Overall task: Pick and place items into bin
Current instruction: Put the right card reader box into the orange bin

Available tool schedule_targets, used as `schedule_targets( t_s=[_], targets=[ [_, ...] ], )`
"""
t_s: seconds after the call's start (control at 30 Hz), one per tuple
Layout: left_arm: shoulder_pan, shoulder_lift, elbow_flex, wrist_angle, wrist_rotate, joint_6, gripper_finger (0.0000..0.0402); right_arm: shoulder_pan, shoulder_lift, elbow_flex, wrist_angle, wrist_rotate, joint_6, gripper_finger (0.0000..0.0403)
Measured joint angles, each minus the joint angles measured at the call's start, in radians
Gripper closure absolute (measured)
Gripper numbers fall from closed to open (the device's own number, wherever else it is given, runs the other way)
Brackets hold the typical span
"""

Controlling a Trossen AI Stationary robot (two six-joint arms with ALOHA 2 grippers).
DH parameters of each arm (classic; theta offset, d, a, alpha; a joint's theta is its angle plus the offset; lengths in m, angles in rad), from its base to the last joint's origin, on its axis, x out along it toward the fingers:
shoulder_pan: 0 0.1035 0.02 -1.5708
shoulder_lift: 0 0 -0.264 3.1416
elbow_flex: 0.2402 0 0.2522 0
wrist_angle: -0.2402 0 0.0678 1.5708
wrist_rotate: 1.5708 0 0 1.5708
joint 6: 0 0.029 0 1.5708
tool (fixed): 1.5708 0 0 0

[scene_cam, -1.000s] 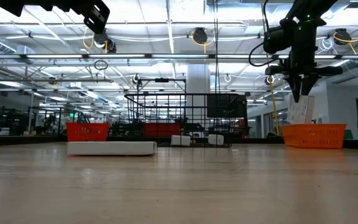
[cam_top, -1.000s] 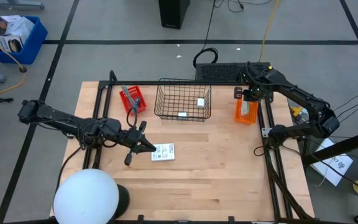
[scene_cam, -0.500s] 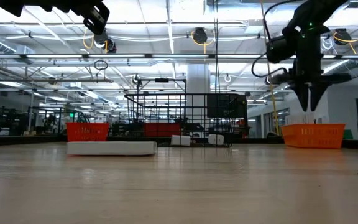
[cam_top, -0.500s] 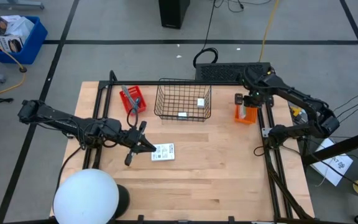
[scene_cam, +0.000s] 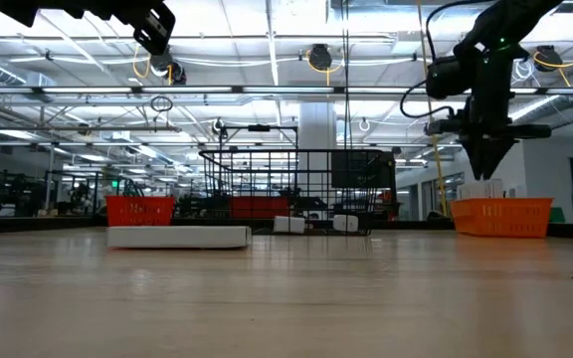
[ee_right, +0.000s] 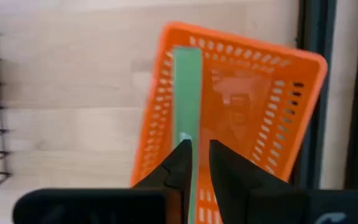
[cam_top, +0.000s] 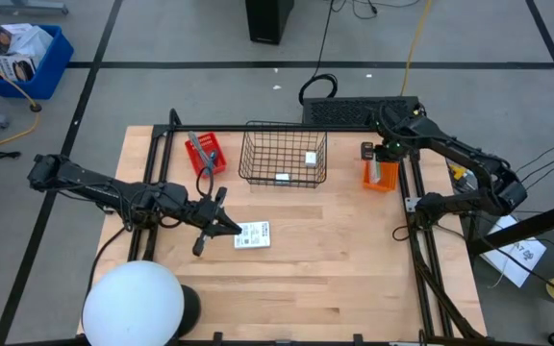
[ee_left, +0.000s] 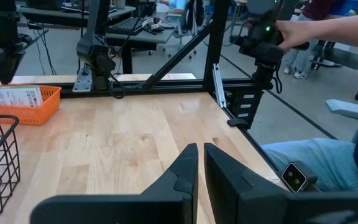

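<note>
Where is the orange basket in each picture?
High view: the orange basket sits at the table's right side, right of the black wire basket, under the right gripper.
Low view: it stands far right, below that gripper.
Left wrist view: at the picture's left edge.
Right wrist view: it fills the middle, a green-edged packet inside.
Shared landmark: the black wire basket.
</note>
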Motion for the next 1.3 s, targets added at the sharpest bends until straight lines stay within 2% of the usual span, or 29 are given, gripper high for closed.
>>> schedule_targets(
  t_s=[0.13,0.27,0.63,0.83,0.93,1.1,1.3],
  targets=[
    [0.0,0.0,0.0,-0.001,0.0,0.001,0.0371,0.002,-0.03,0.0,0.055,0.016,-0.044,0.0376],
    [0.0,0.0,0.0,-0.002,0.0,0.003,0.0371,0.007,-0.038,0.001,0.061,-0.027,-0.05,0.04],
    [0.0,0.0,0.0,-0.003,0.0,0.002,0.0371,0.008,0.001,0.0,0.053,-0.052,-0.053,0.0402],
    [0.0,0.006,0.0,-0.003,0.0,0.002,0.0371,0.007,0.005,-0.008,0.016,0.023,-0.053,0.0403],
    [0.0,0.014,0.0,0.0,0.0,0.002,0.0371,0.007,0.005,-0.042,0.016,0.024,-0.055,0.0403],
    [0.0,0.024,0.001,0.002,0.0,0.001,0.0371,0.007,0.002,-0.083,0.06,0.028,-0.077,0.0403],
    [0.0,0.024,0.001,0.005,-0.008,0.001,0.0371,0.007,-0.034,-0.066,0.091,0.097,-0.084,0.0403]
  ],
)
